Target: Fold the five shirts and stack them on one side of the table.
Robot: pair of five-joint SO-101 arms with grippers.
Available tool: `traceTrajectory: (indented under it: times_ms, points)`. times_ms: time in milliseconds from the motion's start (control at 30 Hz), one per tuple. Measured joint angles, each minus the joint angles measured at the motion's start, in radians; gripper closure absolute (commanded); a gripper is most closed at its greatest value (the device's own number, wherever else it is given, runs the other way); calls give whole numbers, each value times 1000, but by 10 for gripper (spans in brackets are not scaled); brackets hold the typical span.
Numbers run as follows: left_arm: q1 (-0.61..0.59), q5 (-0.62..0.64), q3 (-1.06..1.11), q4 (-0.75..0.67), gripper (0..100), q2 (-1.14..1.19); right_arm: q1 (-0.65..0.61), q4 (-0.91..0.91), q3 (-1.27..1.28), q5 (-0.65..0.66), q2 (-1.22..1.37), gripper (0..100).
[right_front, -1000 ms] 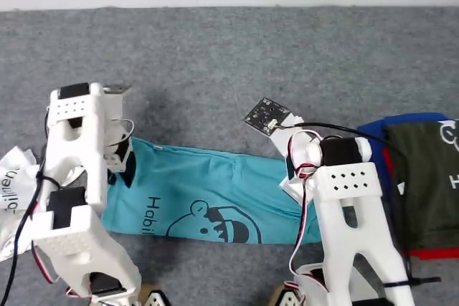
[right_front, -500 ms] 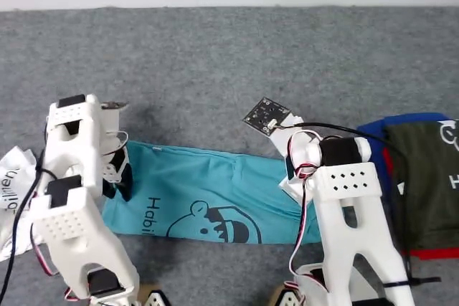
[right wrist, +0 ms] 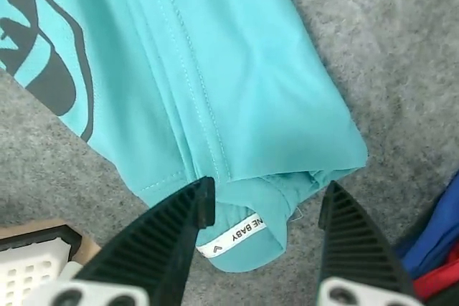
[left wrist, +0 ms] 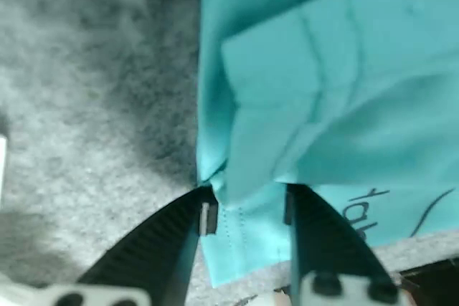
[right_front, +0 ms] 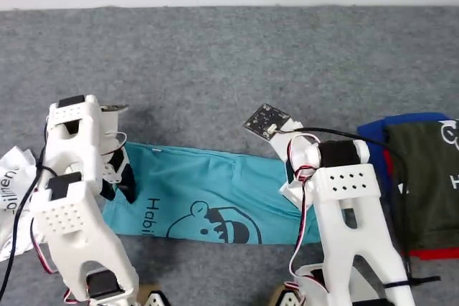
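Observation:
A teal shirt point(right_front: 208, 191) with a dark print lies folded into a long band across the grey table, between the two arms. My left gripper point(right_front: 122, 177) is at its left end. In the left wrist view the fingers point(left wrist: 183, 231) stand open astride the shirt's point(left wrist: 323, 91) bunched corner, and the gripper point(left wrist: 245, 213) is low over the cloth. My right gripper point(right_front: 290, 170) is at the shirt's right end. There its open fingers point(right wrist: 179, 227) straddle the folded edge with the label, the gripper point(right wrist: 265, 213) just over the teal cloth point(right wrist: 237, 91).
A stack of folded shirts point(right_front: 423, 184), blue, red and dark green, lies at the right edge, close to the right arm; its blue edge point(right wrist: 441, 227) shows beside the teal end. A crumpled white shirt point(right_front: 11, 177) lies at the left edge. The grey table stretches beyond the teal shirt.
The left arm has drawn back toward the near side and come lower over the shirt's left end. The right arm has shifted only slightly. The shirt lies as before.

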Motion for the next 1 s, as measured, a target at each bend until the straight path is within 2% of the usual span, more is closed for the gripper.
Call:
traceTrajectory:
  times_ms: [100,300,433,700,1000]
  points:
    - [0,0,-49,37,811,26,0,0,0,0,0,753]
    - [0,0,-84,48,891,43,0,0,0,-35,0,753]
    - [2,58,-89,58,927,43,0,0,0,-38,0,753]
    - [5,77,-91,58,924,43,0,0,0,-38,0,753]
    - [2,-11,-91,58,907,43,0,0,0,-38,0,753]
